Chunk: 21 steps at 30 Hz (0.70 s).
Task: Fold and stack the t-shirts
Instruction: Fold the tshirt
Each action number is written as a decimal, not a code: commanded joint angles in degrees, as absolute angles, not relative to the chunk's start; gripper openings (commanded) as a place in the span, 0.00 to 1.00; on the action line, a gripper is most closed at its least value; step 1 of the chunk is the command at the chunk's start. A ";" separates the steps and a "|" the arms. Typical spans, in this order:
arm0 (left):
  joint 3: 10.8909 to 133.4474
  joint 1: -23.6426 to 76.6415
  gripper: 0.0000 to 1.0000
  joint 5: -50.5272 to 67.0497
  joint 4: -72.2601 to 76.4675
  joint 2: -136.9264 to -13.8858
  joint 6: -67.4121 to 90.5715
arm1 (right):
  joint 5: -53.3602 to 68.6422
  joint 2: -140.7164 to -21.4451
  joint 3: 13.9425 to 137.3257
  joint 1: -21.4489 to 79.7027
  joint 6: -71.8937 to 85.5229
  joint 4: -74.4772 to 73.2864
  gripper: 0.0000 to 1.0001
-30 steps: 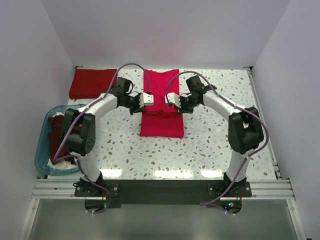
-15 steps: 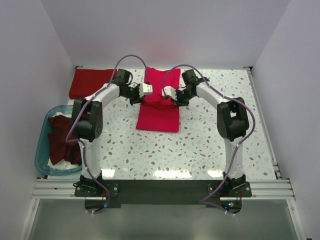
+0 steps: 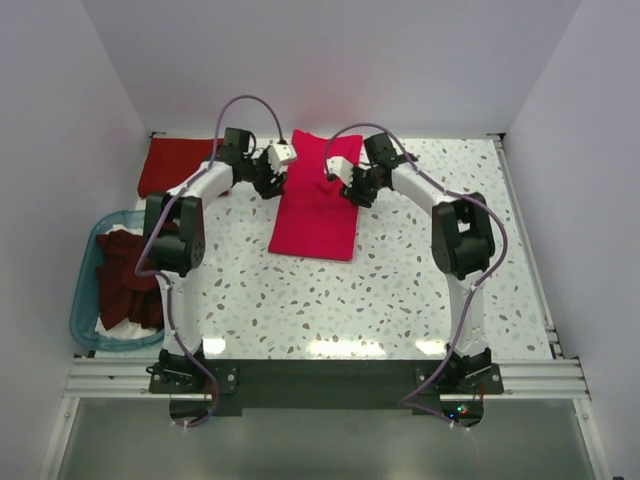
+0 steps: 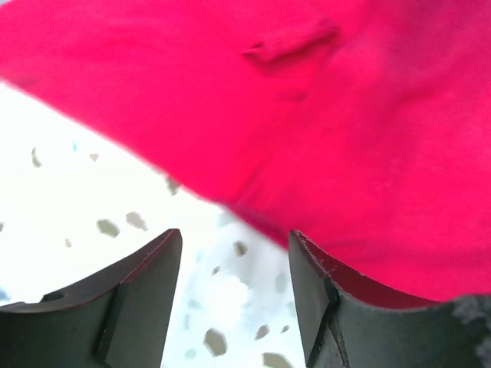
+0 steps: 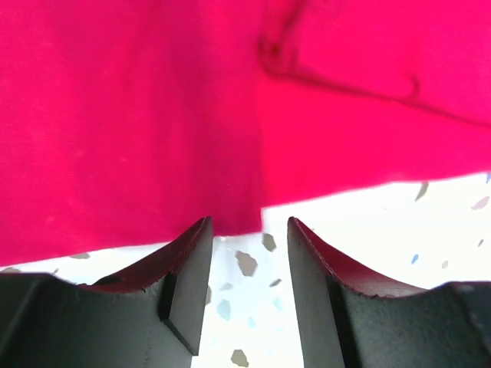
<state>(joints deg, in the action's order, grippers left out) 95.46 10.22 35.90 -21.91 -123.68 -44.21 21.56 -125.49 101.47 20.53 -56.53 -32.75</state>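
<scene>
**Location.** The crimson shirt lies as a long, partly folded rectangle at the middle-far part of the bench. 1 darker red shirt lies folded flat at the far-left corner. Maroon shirts are heaped in the blue tub.

**End effectors.** The left end effector is released, with nothing between its fingers, at the crimson shirt's left edge. The right end effector is likewise released and empty, at the right edge.

**Handling, by judgement.** The fabric is light, limp and not fragile. It is likely to sag and wrinkle when lifted, and layers may slide apart. The best hold is a firm pinch on a doubled edge or corner, 1 per side, raised evenly.
</scene>
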 commanded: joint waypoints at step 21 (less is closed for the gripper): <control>63.02 13.79 0.51 40.79 -13.53 -105.90 -24.70 | 22.78 -117.51 86.67 29.18 -31.46 -35.51 0.27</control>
